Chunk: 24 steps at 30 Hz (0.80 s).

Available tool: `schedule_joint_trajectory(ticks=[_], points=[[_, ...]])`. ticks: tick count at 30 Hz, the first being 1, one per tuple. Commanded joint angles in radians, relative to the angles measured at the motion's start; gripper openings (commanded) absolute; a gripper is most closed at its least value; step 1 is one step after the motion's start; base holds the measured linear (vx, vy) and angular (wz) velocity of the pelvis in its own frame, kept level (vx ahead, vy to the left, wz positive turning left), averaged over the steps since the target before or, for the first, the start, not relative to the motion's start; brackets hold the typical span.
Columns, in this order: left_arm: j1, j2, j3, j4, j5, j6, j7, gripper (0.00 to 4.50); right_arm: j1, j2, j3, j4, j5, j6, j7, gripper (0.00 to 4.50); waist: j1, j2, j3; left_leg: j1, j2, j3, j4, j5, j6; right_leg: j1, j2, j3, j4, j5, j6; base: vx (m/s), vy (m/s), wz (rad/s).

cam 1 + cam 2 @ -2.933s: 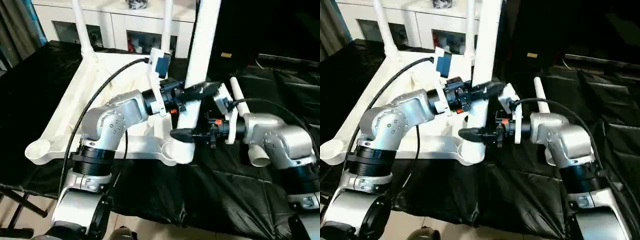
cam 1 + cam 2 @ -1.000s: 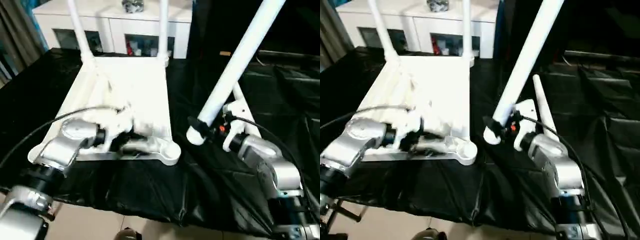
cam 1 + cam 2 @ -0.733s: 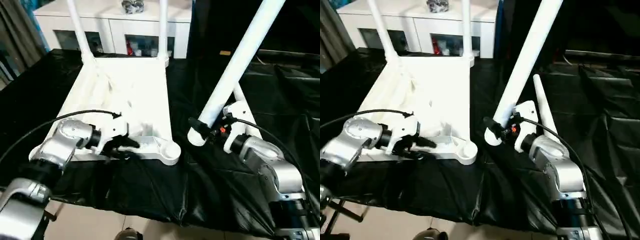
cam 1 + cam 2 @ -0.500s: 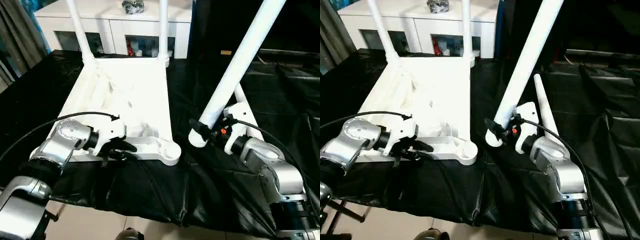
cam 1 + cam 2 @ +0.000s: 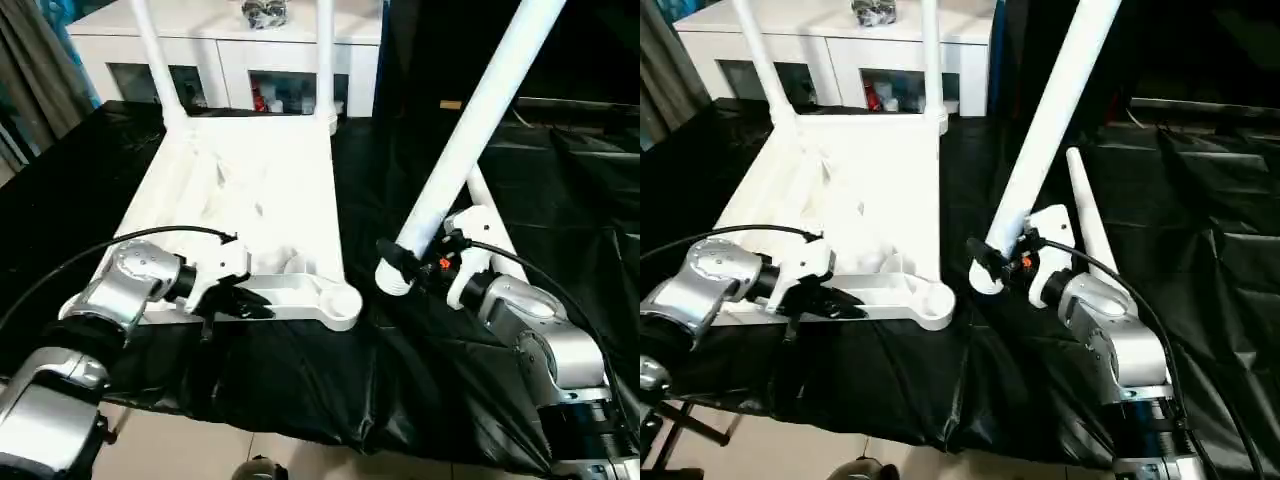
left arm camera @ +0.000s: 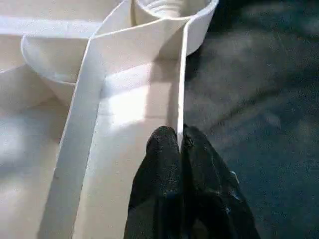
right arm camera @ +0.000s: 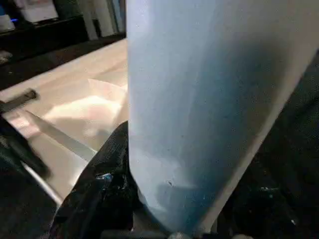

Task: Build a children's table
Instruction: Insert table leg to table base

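- Tabletop [image 5: 255,190], white and square, lies underside up on the black cloth [image 5: 300,380] covering the work surface, in front of my left arm.
- I see two legs already standing in the far corner sockets: far-left leg [image 5: 152,55] and far-right leg [image 5: 325,55].
- I see the near-right socket [image 5: 343,303] as an empty round cup; the left wrist view shows ridges inside it [image 6: 167,6].
- My left gripper [image 5: 252,305] has its fingers [image 6: 167,164] pressed together on the thin raised rim [image 6: 180,84] of the tabletop's near edge, one finger on each side of the rim.
- My right gripper [image 5: 392,265] pinches the lower end of a third leg [image 5: 470,130], which slants up and away to the right; the finger [image 7: 107,164] lies against the tube.
- The held leg's lower end hangs just right of the near-right socket, apart from it, with black cloth between them.
- A fourth leg [image 5: 1085,220] lies flat on the cloth behind my right wrist.
- I see open cloth to the right of the tabletop and along the near edge of the work surface.
- A white cabinet [image 5: 250,60] with glass-fronted compartments stands beyond the far edge; small items show inside, too small to tell.
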Motion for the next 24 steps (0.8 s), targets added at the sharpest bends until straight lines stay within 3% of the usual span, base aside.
schedule_joint_trajectory(ticks=[1, 8, 10, 11, 12, 19, 24], points=[[-0.006, -0.008, 0.022, -0.031, -0.014, 0.048, 0.029, 0.00, -0.019, -0.002, 0.008, -0.010, -0.001, -0.005, 0.006, 1.90, -0.002, -0.006, -0.072, 0.029, 0.053, -0.030, -0.078, -0.363, -0.049, 0.034, -0.073, 0.045, -0.077, -0.363, -0.197, 0.000, 0.000, 0.00], [0.039, -0.151, -0.021, -0.149, 0.007, 0.135, 0.157, 0.00, -0.062, -0.002, 0.038, 0.035, -0.025, -0.013, 0.022, 1.90, -0.003, -0.020, -0.074, 0.025, 0.053, -0.024, -0.073, -0.303, -0.018, 0.033, -0.069, 0.045, -0.081, -0.338, -0.195, 0.000, 0.000, 0.00], [0.041, -0.158, -0.023, -0.152, 0.010, 0.138, 0.166, 0.00, -0.063, -0.005, 0.040, 0.038, -0.027, -0.012, 0.024, 1.90, 0.003, -0.017, -0.075, 0.025, 0.053, -0.024, -0.071, -0.289, -0.011, 0.034, -0.070, 0.046, -0.081, -0.333, -0.189, 0.000, 0.000, 0.00], [0.043, -0.182, -0.024, -0.158, 0.020, 0.150, 0.187, 0.00, -0.068, -0.018, 0.049, 0.055, -0.041, -0.011, 0.030, 1.90, 0.001, -0.025, -0.074, 0.021, 0.052, -0.024, -0.071, -0.279, -0.007, 0.037, -0.068, 0.045, -0.080, -0.332, -0.183, 0.000, 0.000, 0.00], [0.045, -0.189, -0.024, -0.161, 0.021, 0.155, 0.193, 0.00, -0.069, -0.024, 0.054, 0.064, -0.048, -0.012, 0.032, 1.90, 0.004, -0.023, -0.074, 0.024, 0.052, -0.024, -0.071, -0.276, -0.005, 0.036, -0.068, 0.045, -0.082, -0.337, -0.177, 0.000, 0.000, 0.00], [0.065, -0.182, -0.023, -0.204, 0.026, 0.197, 0.196, 0.00, -0.085, -0.064, 0.079, 0.108, -0.095, 0.008, 0.027, 1.90, 0.000, -0.029, -0.073, 0.020, 0.050, -0.026, -0.072, -0.278, -0.006, 0.037, -0.068, 0.044, -0.084, -0.374, -0.159, 0.000, 0.000, 0.00], [0.077, -0.170, -0.026, -0.242, 0.028, 0.226, 0.191, 0.00, -0.095, -0.085, 0.084, 0.136, -0.116, 0.017, 0.029, 1.90, -0.003, -0.030, -0.075, 0.020, 0.051, -0.025, -0.072, -0.269, -0.004, 0.038, -0.066, 0.044, -0.080, -0.342, -0.165, 0.000, 0.000, 0.00]])
